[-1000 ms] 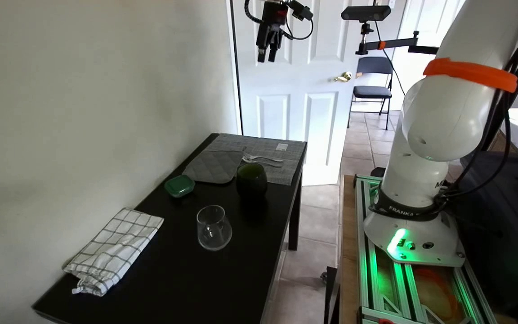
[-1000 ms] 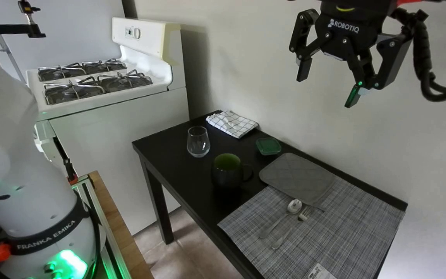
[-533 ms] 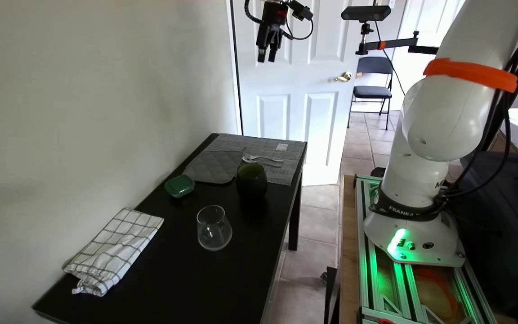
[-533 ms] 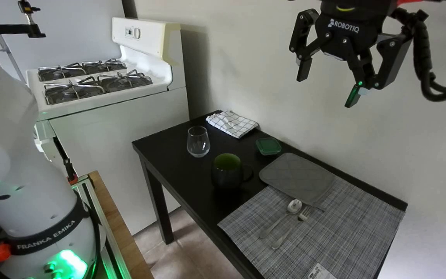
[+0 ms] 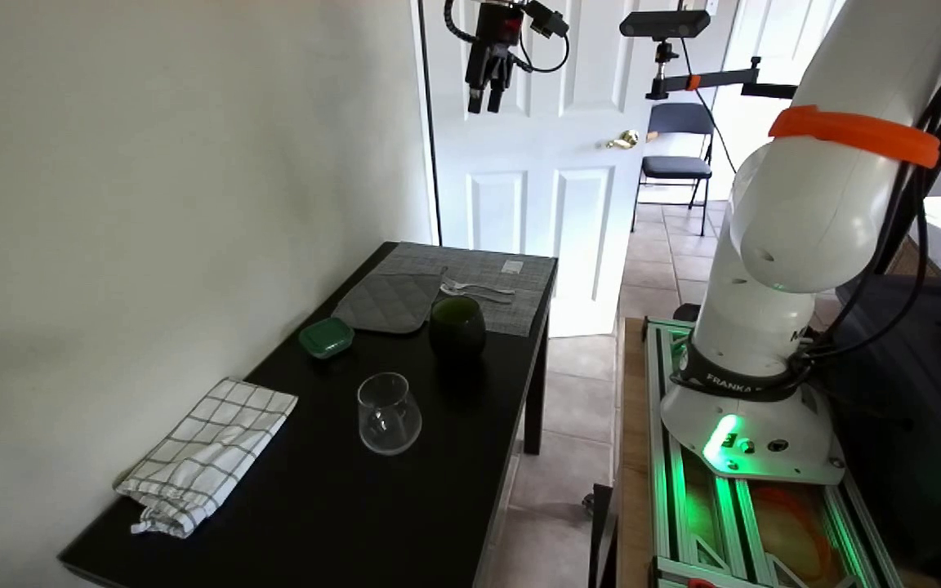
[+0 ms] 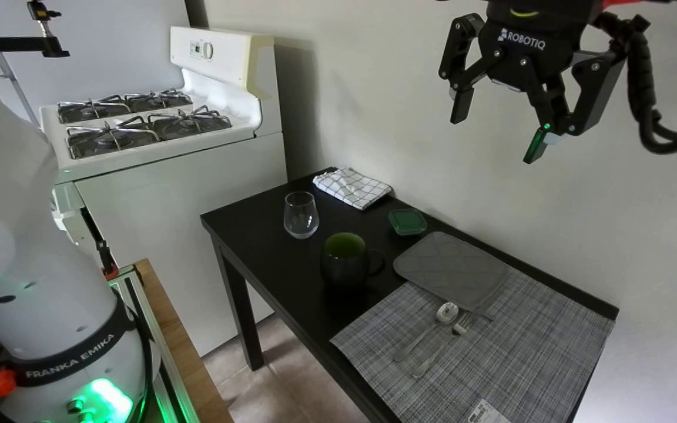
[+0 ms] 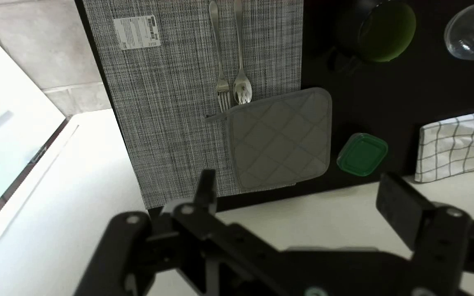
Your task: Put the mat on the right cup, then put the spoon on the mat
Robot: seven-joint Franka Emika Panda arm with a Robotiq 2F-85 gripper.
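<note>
The mat (image 6: 453,270) is a grey quilted square lying partly on a woven placemat and partly on the dark table. It also shows in the wrist view (image 7: 282,139). The right cup (image 6: 341,264) is a dark mug, green inside, standing upright beside the mat; it shows in the wrist view (image 7: 389,33). The spoon (image 7: 242,86) lies on the woven placemat with its bowl by the mat's edge, next to a fork (image 7: 220,78). In both exterior views my gripper (image 6: 496,136) hangs high above the table; in the wrist view the gripper (image 7: 297,177) is open with nothing between its fingers.
A clear glass (image 6: 301,216) stands past the mug. A green lidded container (image 6: 407,222) lies between the mat and a checkered cloth (image 6: 352,188). The woven placemat (image 6: 526,352) covers the table's end. A wall (image 5: 193,163) runs along the table's long side.
</note>
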